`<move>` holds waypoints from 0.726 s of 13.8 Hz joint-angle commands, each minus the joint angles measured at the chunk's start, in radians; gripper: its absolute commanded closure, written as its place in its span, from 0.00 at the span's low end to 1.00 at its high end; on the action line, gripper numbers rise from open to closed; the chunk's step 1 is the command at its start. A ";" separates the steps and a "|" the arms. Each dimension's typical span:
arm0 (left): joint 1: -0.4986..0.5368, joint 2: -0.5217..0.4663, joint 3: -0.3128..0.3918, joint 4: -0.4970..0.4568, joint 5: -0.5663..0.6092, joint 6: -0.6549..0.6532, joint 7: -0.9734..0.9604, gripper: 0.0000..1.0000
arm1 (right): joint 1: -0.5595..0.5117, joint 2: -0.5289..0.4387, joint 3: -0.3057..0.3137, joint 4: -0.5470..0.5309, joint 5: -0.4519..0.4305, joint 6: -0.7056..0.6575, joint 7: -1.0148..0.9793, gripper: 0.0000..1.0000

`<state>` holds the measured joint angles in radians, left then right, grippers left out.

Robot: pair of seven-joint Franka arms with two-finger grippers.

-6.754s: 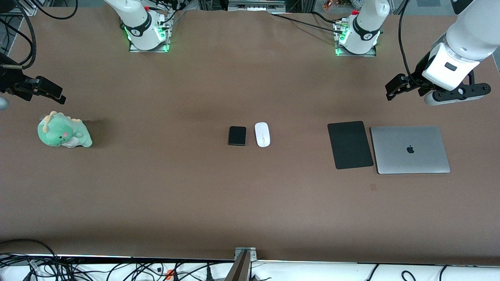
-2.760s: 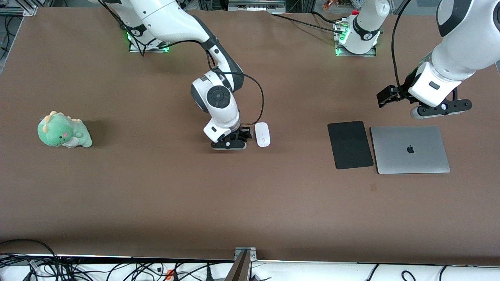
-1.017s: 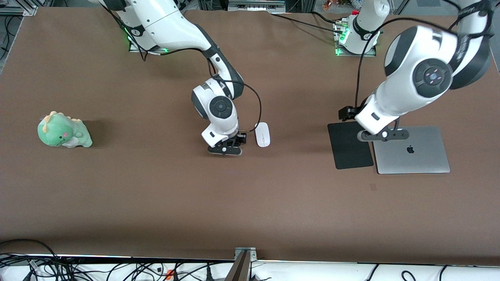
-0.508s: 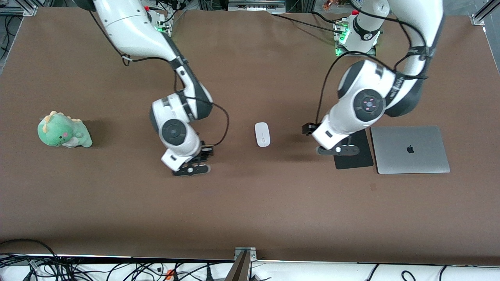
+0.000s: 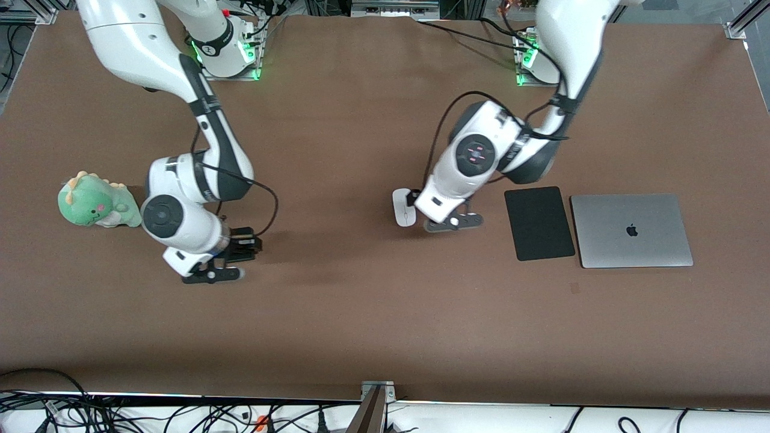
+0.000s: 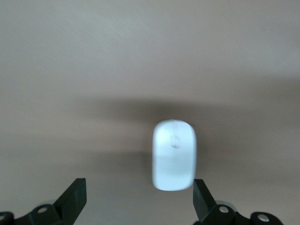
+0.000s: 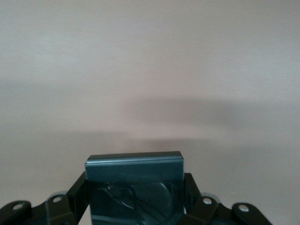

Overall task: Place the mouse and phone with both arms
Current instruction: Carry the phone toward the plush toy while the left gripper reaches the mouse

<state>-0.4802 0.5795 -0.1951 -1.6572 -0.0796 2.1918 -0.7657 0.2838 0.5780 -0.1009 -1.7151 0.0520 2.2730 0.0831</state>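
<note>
The white mouse (image 5: 402, 208) lies at the middle of the table. It also shows in the left wrist view (image 6: 174, 155). My left gripper (image 5: 450, 221) hangs low beside the mouse, open and empty (image 6: 138, 206); the mouse lies close to one fingertip (image 6: 202, 200). My right gripper (image 5: 212, 272) is over bare table near the green plush toy. It is shut on the black phone (image 7: 134, 180), which sits upright between the fingers. In the front view the phone shows between the fingers.
A green dinosaur plush (image 5: 96, 201) sits toward the right arm's end. A black mouse pad (image 5: 538, 222) and a closed grey laptop (image 5: 630, 230) lie side by side toward the left arm's end.
My right gripper took the phone beside the mouse and carried it toward the plush. My left arm swung from over the laptop and pad to the mouse.
</note>
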 commanded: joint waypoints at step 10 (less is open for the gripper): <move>-0.109 0.143 0.025 0.031 0.052 0.137 -0.093 0.00 | -0.126 -0.219 -0.100 -0.606 0.005 0.513 -0.100 0.58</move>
<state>-0.5726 0.6992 -0.1857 -1.6548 -0.0718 2.3217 -0.8423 0.1839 0.3940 -0.2015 -2.2798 0.0522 2.7652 0.0142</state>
